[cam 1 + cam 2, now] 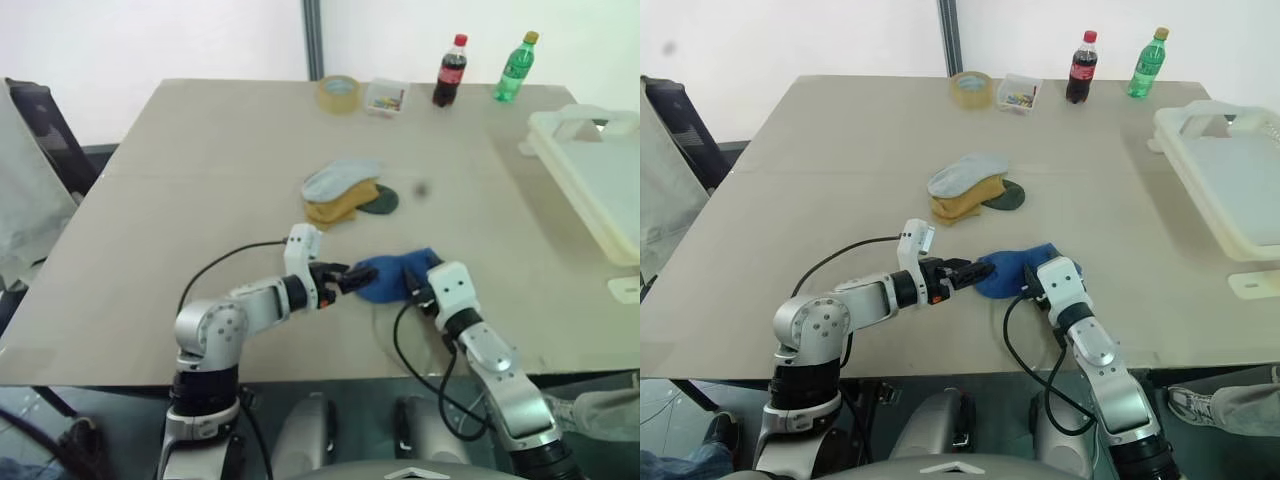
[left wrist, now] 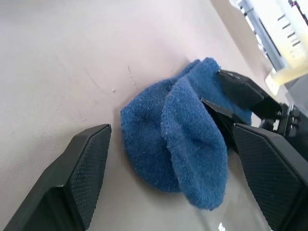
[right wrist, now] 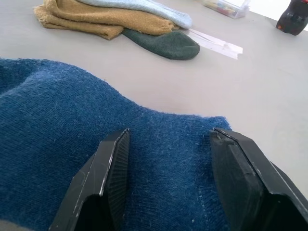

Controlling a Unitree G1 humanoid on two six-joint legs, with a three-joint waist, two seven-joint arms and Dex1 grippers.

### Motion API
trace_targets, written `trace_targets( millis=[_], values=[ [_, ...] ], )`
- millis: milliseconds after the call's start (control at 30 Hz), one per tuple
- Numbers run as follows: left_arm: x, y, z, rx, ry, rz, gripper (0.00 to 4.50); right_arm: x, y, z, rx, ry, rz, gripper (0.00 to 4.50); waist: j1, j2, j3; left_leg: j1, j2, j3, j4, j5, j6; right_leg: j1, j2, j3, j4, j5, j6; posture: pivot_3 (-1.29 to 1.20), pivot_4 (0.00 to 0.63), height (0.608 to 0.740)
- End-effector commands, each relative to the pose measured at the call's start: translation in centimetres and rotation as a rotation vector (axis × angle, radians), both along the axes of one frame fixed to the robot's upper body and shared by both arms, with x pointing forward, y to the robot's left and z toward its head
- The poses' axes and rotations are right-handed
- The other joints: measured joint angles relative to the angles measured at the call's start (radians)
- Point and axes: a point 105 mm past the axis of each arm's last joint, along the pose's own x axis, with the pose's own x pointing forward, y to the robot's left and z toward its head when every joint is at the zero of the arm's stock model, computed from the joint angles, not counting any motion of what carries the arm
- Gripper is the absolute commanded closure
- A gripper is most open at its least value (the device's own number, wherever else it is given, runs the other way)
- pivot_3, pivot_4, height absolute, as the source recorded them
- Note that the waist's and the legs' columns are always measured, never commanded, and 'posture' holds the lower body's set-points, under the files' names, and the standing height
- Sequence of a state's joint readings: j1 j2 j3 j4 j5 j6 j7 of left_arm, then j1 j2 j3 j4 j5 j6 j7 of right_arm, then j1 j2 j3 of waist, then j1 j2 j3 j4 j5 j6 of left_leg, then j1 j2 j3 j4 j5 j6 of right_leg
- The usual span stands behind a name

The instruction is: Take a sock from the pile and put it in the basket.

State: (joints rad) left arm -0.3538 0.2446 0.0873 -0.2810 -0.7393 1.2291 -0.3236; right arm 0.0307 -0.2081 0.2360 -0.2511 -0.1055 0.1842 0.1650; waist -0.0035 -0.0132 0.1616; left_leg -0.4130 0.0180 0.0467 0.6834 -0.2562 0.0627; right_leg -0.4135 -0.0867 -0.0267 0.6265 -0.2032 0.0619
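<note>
While my left gripper [image 2: 168, 183] stands open beside the blue sock [image 1: 390, 277] on the table [image 1: 180, 190], my right gripper [image 3: 168, 168] straddles its far end, jaws not yet closed. I should pinch firmly, lift clear, then swing right over open tabletop to the white basket [image 1: 590, 175], minding its raised rim.
</note>
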Motion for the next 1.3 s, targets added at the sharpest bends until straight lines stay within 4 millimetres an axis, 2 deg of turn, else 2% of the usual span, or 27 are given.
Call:
trace_targets(
  millis=[33,167,433,567,700,900,1167,1300],
  values=[
    [0.4,0.5,-2.1,0.087,0.05,0.018,0.21,0.0,-0.1,-1.0,-0.027,0.032,-0.005,1.83,-0.002,0.0,-0.004,0.0,0.0,0.0,0.0,0.0,0.0,0.0,0.0,0.0,0.0,0.0,0.0,0.0,0.15,0.74],
    [0.7,0.1,-2.4,0.104,0.05,-0.021,0.21,0.2,-0.4,-1.0,-0.038,0.025,-0.018,1.83,-0.003,-0.001,-0.009,0.001,0.0,0.0,0.0,0.0,0.0,0.001,0.0,0.0,0.0,0.0,0.0,0.0,0.15,0.74],
    [-1.0,-3.7,-4.0,0.055,0.095,-0.284,0.21,0.4,-0.5,-1.0,-0.085,0.013,-0.003,1.83,0.005,0.001,-0.014,0.0,-0.001,0.0,0.0,0.0,-0.001,0.001,-0.002,0.0,0.0,0.0,-0.001,0.0,0.15,0.74],
    [-1.0,-5.2,-3.2,-0.081,0.138,-0.334,0.21,0.4,-1.0,-0.8,-0.088,0.009,-0.015,1.83,0.019,0.001,-0.015,0.0,-0.001,0.0,0.0,0.0,0.0,0.001,-0.002,0.0,-0.001,0.0,0.0,0.0,0.15,0.74],
    [-0.7,-5.5,-2.0,-0.192,0.165,-0.331,0.21,0.3,-1.4,-0.8,-0.097,0.009,-0.028,1.83,0.019,0.001,-0.015,-0.001,-0.001,-0.001,0.0,0.0,0.0,0.0,-0.003,-0.001,-0.002,0.0,-0.001,0.0,0.15,0.74],
    [-1.4,-5.8,0.4,-0.371,0.191,-0.385,0.21,0.4,-1.4,-0.7,-0.119,0.004,-0.026,1.83,0.018,-0.001,-0.013,-0.002,-0.001,-0.001,0.0,0.0,0.0,0.0,-0.002,-0.001,-0.002,0.0,0.0,0.0,0.15,0.74],
    [-1.5,-6.7,1.1,-0.437,0.187,-0.385,0.21,0.4,-1.6,-0.7,-0.14,0.006,-0.015,1.83,0.018,-0.001,-0.012,-0.003,-0.001,-0.001,0.0,0.0,0.0,0.0,-0.002,-0.001,-0.002,0.0,0.0,0.0,0.15,0.74],
    [-0.5,-6.4,1.3,-0.462,0.157,-0.312,0.21,0.5,-1.7,-0.7,-0.144,0.007,-0.012,1.83,0.018,-0.001,-0.012,-0.003,-0.001,-0.001,0.0,0.0,0.0,0.0,-0.002,-0.001,-0.002,0.0,0.0,0.0,0.15,0.74]
  ],
)
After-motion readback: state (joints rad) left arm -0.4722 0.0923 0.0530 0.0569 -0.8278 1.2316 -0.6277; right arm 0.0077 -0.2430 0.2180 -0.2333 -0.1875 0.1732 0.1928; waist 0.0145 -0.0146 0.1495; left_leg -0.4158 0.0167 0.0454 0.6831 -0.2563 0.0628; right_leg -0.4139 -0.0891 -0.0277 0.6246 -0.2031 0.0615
